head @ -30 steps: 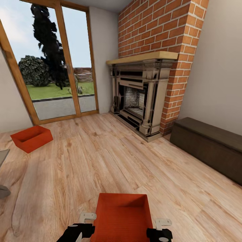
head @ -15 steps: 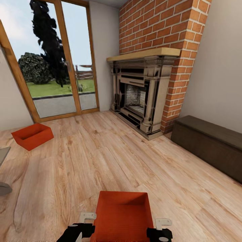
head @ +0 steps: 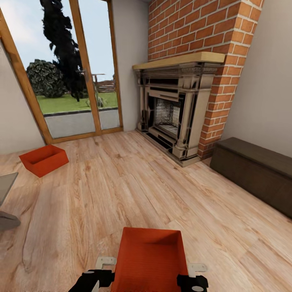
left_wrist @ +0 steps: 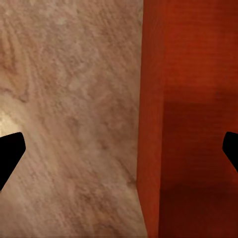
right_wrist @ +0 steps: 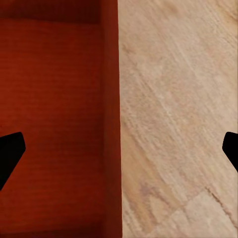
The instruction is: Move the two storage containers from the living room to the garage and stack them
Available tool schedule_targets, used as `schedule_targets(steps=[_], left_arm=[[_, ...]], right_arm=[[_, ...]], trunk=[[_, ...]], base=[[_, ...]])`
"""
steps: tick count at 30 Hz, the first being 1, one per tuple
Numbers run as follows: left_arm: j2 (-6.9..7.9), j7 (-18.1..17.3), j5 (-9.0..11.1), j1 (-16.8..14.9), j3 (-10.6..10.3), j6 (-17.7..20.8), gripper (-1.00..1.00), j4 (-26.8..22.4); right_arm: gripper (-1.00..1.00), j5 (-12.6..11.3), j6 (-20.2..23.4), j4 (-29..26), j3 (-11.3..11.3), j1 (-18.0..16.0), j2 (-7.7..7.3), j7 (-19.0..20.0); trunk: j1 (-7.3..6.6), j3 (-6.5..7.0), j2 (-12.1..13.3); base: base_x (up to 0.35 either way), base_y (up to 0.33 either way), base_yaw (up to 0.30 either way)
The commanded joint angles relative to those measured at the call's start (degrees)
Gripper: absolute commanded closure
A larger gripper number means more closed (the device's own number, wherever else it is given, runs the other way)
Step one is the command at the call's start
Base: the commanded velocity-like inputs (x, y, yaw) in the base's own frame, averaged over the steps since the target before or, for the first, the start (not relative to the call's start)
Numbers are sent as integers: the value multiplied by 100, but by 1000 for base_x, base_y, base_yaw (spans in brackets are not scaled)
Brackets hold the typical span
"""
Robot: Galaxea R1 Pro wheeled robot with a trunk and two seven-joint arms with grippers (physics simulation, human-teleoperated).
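I have 1 container (head: 149, 259) near me between both arms, each gripper's fingers (left_wrist: 11, 154) apart astride a side wall, unclamped, so it could slip; the other container (head: 44, 159) sits far left.

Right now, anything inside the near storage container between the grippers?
The near storage container looks empty: bare orange floor and walls in the head and right wrist views. Its nearest end is cut off by the frame edge, so unconfirmed there.

I'm in a home living room.
A brick fireplace (head: 174, 117) stands upper right of my head view, glass doors (head: 69, 69) upper left show lawn, and plank floor (head: 121, 190) spreads below.
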Motion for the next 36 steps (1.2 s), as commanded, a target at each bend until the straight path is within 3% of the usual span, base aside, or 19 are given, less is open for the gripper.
schedule_targets(steps=[1, 15, 23, 36], left_arm=[[-7, 4, -33, -1, 15, 32, -100, -13], [-68, 5, -28, -1, 8, 15, -100, -23], [-252, 5, -45, -1, -15, 6, -100, -20], [-265, 5, -67, -1, -17, 18, -100, -116]], right_arm=[[-100, -48, 0, -6, 49, -4, -5, -40], [-100, -50, -40, -14, 40, -4, -37, -40], [-100, -48, -40, -14, 40, -4, -41, -40], [-100, -48, -40, -14, 40, -4, -43, -40]], trunk=[[-1, -14, -2], [-1, -75, -2], [-1, -148, -2], [-1, -264, -2]], base=[[0, 0, 73], [0, 0, 10], [0, 0, 0], [0, 0, 0]])
